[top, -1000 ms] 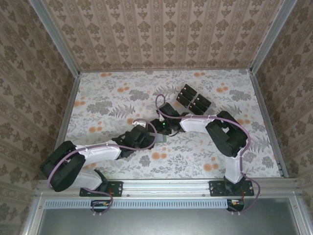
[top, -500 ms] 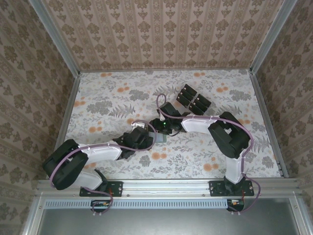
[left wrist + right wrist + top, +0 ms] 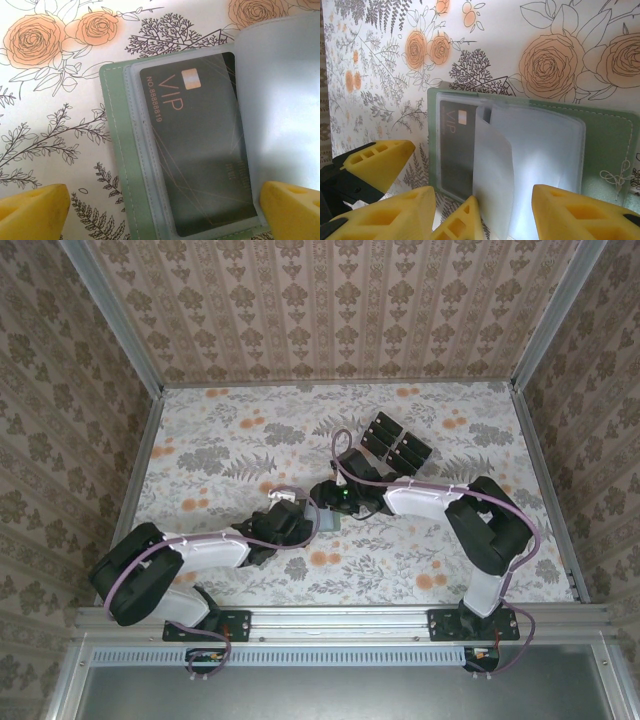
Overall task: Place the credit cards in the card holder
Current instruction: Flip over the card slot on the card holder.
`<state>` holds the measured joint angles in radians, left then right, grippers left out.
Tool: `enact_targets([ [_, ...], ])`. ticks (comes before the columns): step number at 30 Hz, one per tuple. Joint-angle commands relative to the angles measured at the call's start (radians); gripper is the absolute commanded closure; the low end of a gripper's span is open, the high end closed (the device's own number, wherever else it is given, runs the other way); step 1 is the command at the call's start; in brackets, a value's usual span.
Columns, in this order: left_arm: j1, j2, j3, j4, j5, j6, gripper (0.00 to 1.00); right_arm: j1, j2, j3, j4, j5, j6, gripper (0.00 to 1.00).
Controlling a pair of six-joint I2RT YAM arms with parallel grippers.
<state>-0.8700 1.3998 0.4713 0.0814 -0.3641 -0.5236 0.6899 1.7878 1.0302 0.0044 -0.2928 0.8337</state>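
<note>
1 credit card sits sleeved in the card holder; we judge its clear leaf floppy, best pinched edgewise. Left gripper gapes; right gripper half-open.

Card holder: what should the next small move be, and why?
Probably the right pincer should press the curled-up clear sleeve flat: it stands between that pincer's open jaws, partly covering the VIP card already pocketed in the card holder. The left pincer straddles the holder, open.

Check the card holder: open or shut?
Open: the card holder lies spread flat, one clear sleeve lifted, a VIP card showing inside another.
</note>
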Motion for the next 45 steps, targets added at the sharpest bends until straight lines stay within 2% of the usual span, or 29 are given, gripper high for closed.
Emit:
enact_targets([
  [1, -0.002, 0.013, -0.014, -0.001, -0.020, -0.012, 0.00, 0.000, 0.027, -0.007, 0.036, -0.001, 0.022, 0.45],
  [13, -0.003, 0.005, -0.014, -0.002, -0.021, -0.009, 0.00, 0.023, 0.121, 0.070, 0.058, -0.046, 0.035, 0.45],
  [20, 0.006, -0.069, -0.022, -0.027, -0.021, -0.006, 0.00, 0.043, 0.122, 0.116, 0.020, -0.050, 0.022, 0.47],
  [25, 0.015, -0.204, -0.041, -0.087, -0.044, -0.020, 0.00, 0.064, 0.128, 0.161, -0.007, -0.049, 0.018, 0.47],
  [28, 0.026, -0.338, -0.063, -0.156, -0.080, -0.043, 0.00, 0.081, 0.140, 0.197, -0.029, -0.042, 0.018, 0.46],
  [31, 0.046, -0.490, -0.090, -0.230, -0.111, -0.077, 0.00, 0.102, 0.183, 0.255, -0.062, -0.034, 0.011, 0.46],
  [36, 0.102, -0.684, -0.133, -0.307, -0.099, -0.106, 0.00, 0.127, 0.299, 0.356, -0.086, -0.015, 0.007, 0.46],
  [40, 0.138, -0.732, -0.143, -0.343, -0.073, -0.112, 0.00, 0.128, 0.341, 0.387, -0.077, -0.027, 0.005, 0.47],
  [45, 0.160, -0.722, -0.145, -0.340, -0.039, -0.112, 0.00, 0.127, 0.293, 0.419, -0.098, -0.046, -0.040, 0.46],
])
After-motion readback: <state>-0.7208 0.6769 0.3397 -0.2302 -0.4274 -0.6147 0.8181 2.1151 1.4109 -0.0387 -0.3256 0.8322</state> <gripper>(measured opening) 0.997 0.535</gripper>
